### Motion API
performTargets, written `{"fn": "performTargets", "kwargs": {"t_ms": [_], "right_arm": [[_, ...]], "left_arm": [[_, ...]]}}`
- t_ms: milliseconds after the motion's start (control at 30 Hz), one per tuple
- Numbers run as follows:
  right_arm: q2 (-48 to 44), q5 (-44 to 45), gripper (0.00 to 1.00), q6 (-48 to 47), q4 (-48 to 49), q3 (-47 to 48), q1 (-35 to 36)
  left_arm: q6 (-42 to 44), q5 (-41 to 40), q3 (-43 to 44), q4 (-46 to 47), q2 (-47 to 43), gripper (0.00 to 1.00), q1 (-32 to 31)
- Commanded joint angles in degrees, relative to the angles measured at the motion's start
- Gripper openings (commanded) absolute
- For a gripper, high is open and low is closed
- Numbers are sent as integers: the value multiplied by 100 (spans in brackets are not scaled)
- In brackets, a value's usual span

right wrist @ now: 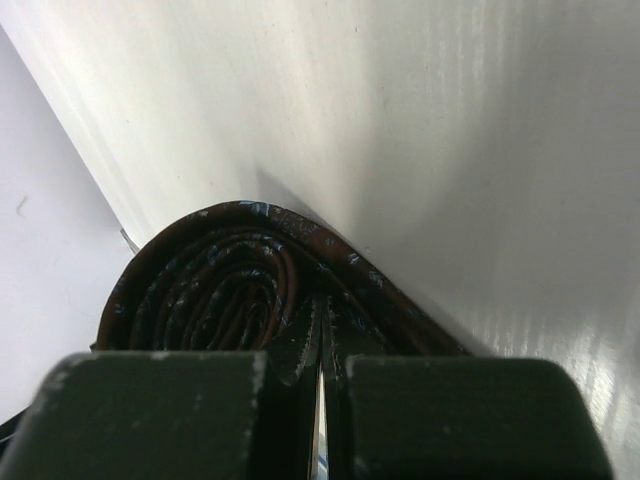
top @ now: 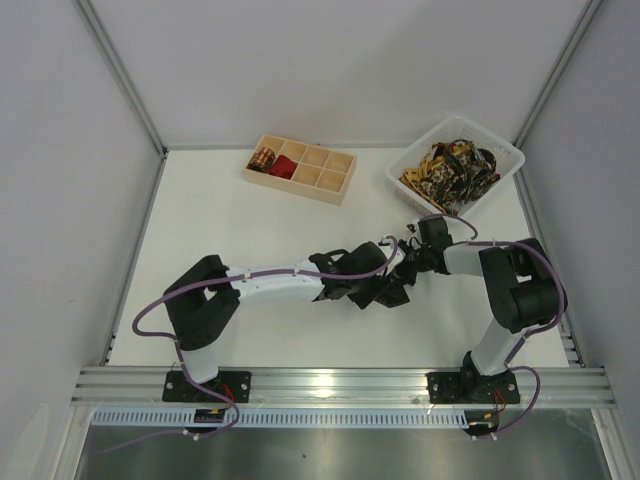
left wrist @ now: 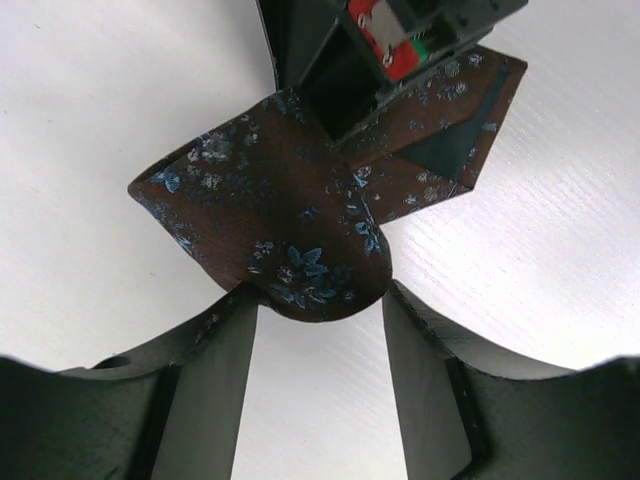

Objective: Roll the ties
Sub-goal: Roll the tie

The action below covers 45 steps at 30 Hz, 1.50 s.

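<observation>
The step in hand is the rolling itself, part-way through on the dark brown tie [left wrist: 290, 200]. It lies on the table on the near side of the wooden tray [top: 340, 188], off beyond the tray's right end, with both arms meeting over it.

The right gripper [right wrist: 322, 340] is closed tight on the tie's layers, and its wrist view shows several turns wound into a coil beside its fingers. The left gripper [left wrist: 320, 300] has its fingers part-way apart, and the tie's rounded end fills the gap between the tips. It seems to touch both, though I cannot tell whether it is squeezed or only cradled.

A pointed end is loose and flat, so the next move calls for winding on while the pinch keeps the turns tight. Two coils, gold-and-black [top: 263, 158] and red [top: 285, 167], sit in the tray's left compartments.
</observation>
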Motion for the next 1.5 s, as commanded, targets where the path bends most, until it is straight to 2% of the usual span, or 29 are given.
{"fn": "performTargets", "kwargs": {"t_ms": [0, 733, 1167, 1467], "right_arm": [[-280, -112, 0, -184, -223, 245, -68], [-553, 12, 1, -571, -742, 290, -314], [-413, -129, 1, -404, -330, 52, -314], [-658, -121, 1, -386, -487, 69, -357]], "left_arm": [[123, 128, -94, 331, -324, 59, 41], [220, 93, 64, 288, -404, 60, 111], [237, 119, 248, 288, -544, 61, 111], [132, 436, 293, 419, -316, 61, 111]]}}
